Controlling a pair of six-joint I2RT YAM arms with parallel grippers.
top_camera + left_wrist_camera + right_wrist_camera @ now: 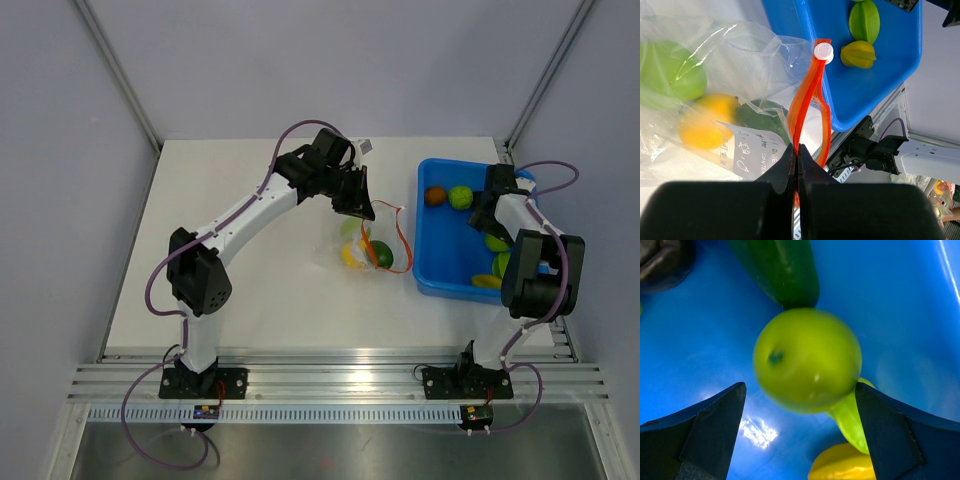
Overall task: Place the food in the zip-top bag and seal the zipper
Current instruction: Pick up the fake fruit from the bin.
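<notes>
The left gripper (pixel 796 150) is clamped shut on the zipper (pixel 807 100), the red-orange strip along the mouth of the zip-top bag (pixel 740 60). The bag rests on the table (pixel 260 290) just left of the blue tray (pixel 445 240) and contains one light green, one yellow and one dark green food item. The right gripper (pixel 799 390) is positioned inside the tray with its jaws spread wide, one on each side of a green apple (pixel 805 357), and grasps nothing.
</notes>
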